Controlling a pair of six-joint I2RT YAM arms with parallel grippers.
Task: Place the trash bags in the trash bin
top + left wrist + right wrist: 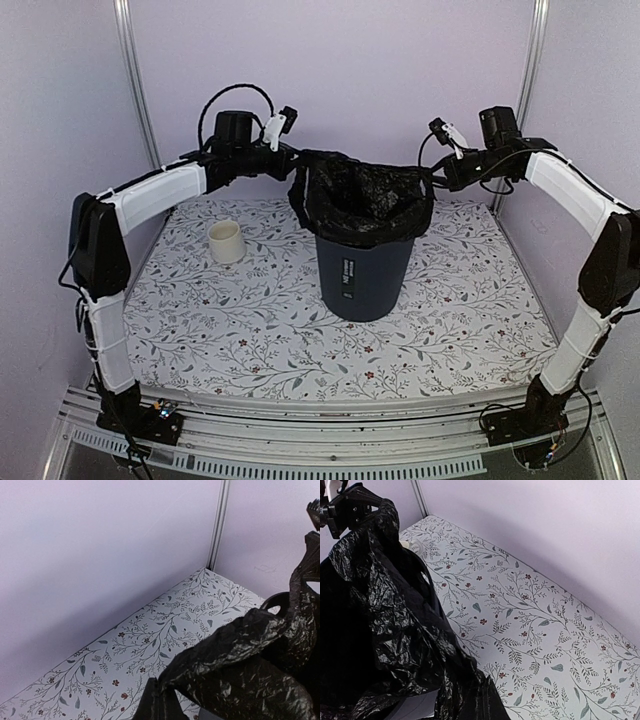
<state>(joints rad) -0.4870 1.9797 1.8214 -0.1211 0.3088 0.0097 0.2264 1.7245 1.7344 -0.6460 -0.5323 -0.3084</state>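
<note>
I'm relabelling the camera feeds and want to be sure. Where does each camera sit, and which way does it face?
Top external: above and behind the bases, looking down on the trash bag draped over the trash bin; left arm and right arm show.
Left wrist: on the left arm, facing across the table to the back right corner; own fingers unclear.
Right wrist: on the right arm, facing the back left corner; left gripper shows, own fingers unclear.
Shared: both wrist views show the bag and the table.
</note>
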